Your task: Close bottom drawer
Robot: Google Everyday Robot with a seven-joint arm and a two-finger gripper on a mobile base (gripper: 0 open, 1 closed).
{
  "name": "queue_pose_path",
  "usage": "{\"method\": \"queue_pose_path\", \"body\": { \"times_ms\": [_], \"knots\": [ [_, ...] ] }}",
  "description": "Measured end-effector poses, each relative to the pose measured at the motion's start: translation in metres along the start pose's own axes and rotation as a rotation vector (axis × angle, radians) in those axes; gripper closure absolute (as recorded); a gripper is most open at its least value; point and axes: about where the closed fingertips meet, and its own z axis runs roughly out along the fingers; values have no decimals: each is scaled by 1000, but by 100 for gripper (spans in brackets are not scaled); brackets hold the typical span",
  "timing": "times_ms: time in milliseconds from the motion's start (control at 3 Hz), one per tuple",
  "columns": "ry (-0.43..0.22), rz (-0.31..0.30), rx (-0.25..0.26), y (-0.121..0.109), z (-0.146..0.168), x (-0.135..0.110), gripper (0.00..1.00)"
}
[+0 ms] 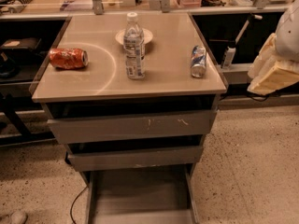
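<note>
Worktop (163,78), one, beige, is serving as the reference. One clear water bottle (134,48) is standing upright at the middle of the worktop; one small pale plate (147,33) is sitting just behind it. Two cans are sitting on the worktop: one red can (68,58) lying on its side towards its left edge, one blue-and-silver can (198,61) standing upright towards its right edge. Three grey drawers are sitting beneath the worktop: top drawer (133,126), middle drawer (135,157), and the bottom drawer (140,195), lowest, which is jutting out open over the floor. One end effector (274,71) is hanging off the worktop's right side, well apart from the drawers; whether it is open or closed cannot be told.
</note>
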Motion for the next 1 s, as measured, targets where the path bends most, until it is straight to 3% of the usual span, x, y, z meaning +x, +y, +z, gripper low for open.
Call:
{"method": "queue_pose_path", "body": {
  "times_ms": [333, 667, 1000],
  "knots": [
    [0, 0, 0, 0, 0, 0, 85],
    [0, 0, 0, 0, 0, 0, 100],
    [19, 8, -24, 18, 19, 9, 100]
  ]
}}
